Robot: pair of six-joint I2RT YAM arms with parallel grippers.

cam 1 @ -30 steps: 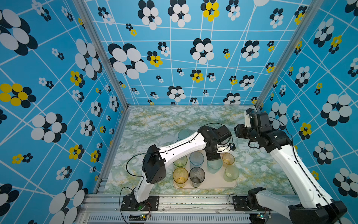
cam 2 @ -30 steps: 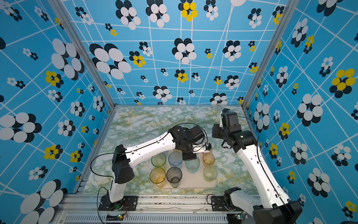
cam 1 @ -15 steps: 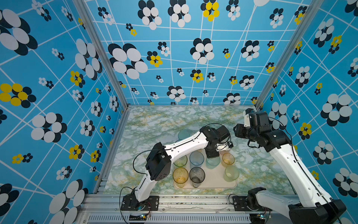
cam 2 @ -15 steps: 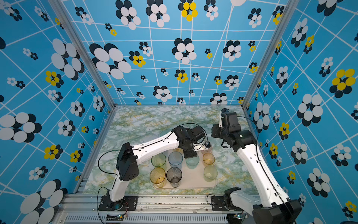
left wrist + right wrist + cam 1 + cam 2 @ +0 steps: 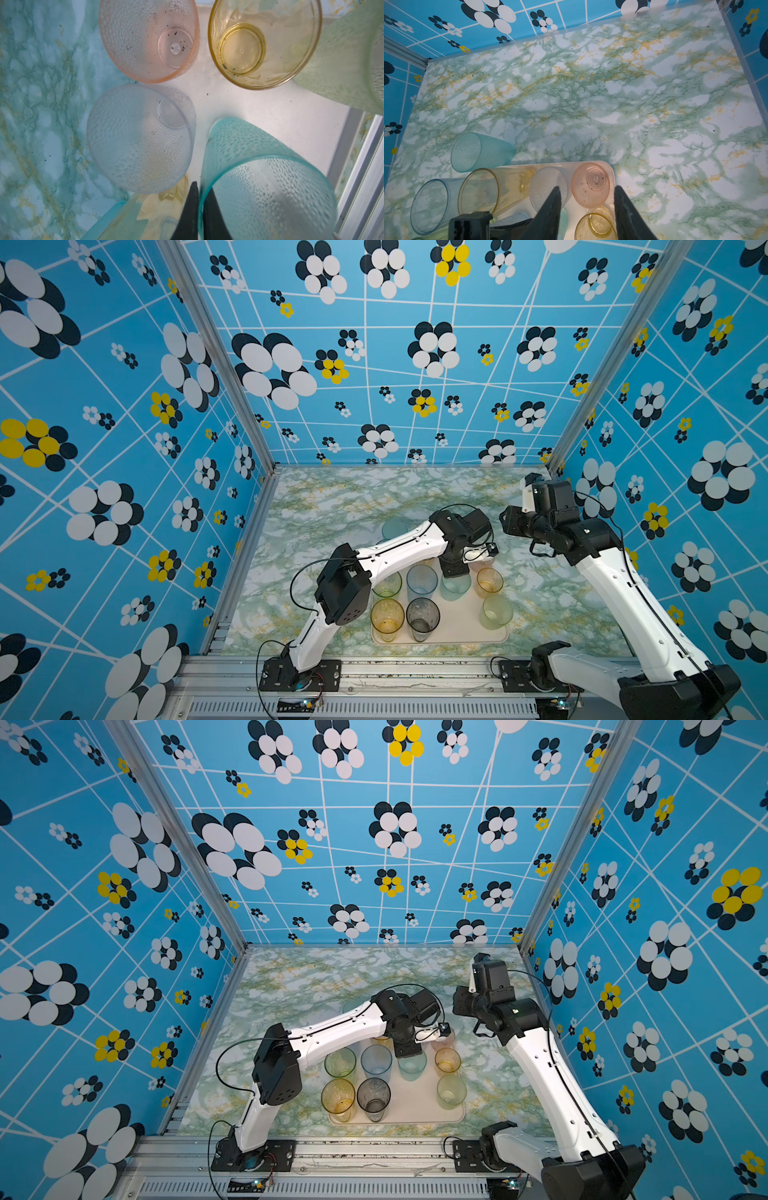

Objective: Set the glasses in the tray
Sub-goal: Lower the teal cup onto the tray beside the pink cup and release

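Bright even light; soft shadows; wrist views blurred near lens.

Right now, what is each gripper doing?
Left gripper: closed, pinching the rim of the teal glass.
Right gripper: open, holding nothing.

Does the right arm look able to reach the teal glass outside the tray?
Probably not directly: the left arm stretches across between the right gripper and that teal glass. The table behind the tray is bare, so a way round might work.
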